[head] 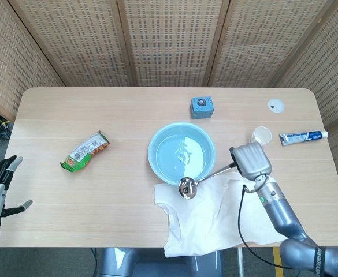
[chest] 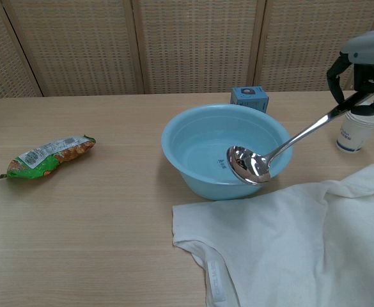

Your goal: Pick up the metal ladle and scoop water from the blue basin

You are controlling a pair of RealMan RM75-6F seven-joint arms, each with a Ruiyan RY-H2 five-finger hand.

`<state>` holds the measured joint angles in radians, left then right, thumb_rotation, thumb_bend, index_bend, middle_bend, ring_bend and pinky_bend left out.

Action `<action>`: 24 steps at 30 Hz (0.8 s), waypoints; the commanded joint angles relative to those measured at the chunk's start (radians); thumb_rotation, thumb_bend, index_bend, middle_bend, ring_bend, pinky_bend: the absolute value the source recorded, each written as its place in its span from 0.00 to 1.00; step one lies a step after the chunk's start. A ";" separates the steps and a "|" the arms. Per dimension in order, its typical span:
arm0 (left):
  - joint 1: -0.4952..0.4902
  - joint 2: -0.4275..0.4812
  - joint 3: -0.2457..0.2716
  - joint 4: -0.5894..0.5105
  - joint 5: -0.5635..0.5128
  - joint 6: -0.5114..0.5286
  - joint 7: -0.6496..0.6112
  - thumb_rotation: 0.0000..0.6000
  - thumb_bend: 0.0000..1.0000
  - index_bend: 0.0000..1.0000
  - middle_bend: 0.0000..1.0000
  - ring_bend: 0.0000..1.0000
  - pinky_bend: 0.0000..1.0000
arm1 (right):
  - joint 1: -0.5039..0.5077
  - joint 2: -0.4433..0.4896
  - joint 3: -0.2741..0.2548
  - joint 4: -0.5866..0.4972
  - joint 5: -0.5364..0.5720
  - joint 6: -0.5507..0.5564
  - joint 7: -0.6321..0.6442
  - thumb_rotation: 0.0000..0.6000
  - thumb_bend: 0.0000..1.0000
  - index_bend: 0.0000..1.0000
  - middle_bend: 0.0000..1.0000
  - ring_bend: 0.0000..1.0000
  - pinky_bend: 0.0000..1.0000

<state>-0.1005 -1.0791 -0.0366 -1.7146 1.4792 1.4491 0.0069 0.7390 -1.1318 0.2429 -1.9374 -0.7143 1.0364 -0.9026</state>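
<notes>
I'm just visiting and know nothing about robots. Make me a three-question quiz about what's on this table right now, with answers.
1. True or false: the right hand holds the metal ladle by its handle.
2. Which lies nearest the robot's front edge of the table? A) blue box B) white cloth C) toothpaste tube
3. Fill in: the snack packet lies to the ____ of the blue basin in the head view.

Key: 1 true. 2 B. 3 left. The ladle's bowl hangs at the basin's near rim; whether it touches the water cannot be told.
</notes>
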 commanded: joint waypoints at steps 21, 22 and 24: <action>-0.033 -0.010 -0.031 0.054 -0.105 -0.090 -0.042 1.00 0.00 0.00 0.00 0.00 0.00 | 0.474 -0.459 -0.064 0.573 0.465 0.229 -0.552 1.00 0.80 0.72 1.00 1.00 1.00; -0.035 -0.010 -0.031 0.058 -0.108 -0.094 -0.047 1.00 0.00 0.00 0.00 0.00 0.00 | 0.474 -0.474 -0.071 0.590 0.460 0.232 -0.558 1.00 0.80 0.72 1.00 1.00 1.00; -0.036 -0.010 -0.032 0.063 -0.111 -0.100 -0.057 1.00 0.00 0.00 0.00 0.00 0.00 | 0.473 -0.496 -0.075 0.611 0.453 0.235 -0.564 1.00 0.80 0.72 1.00 1.00 1.00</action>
<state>-0.1357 -1.0894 -0.0680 -1.6546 1.3700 1.3517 -0.0468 1.2086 -1.6063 0.1801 -1.3466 -0.2497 1.2633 -1.4526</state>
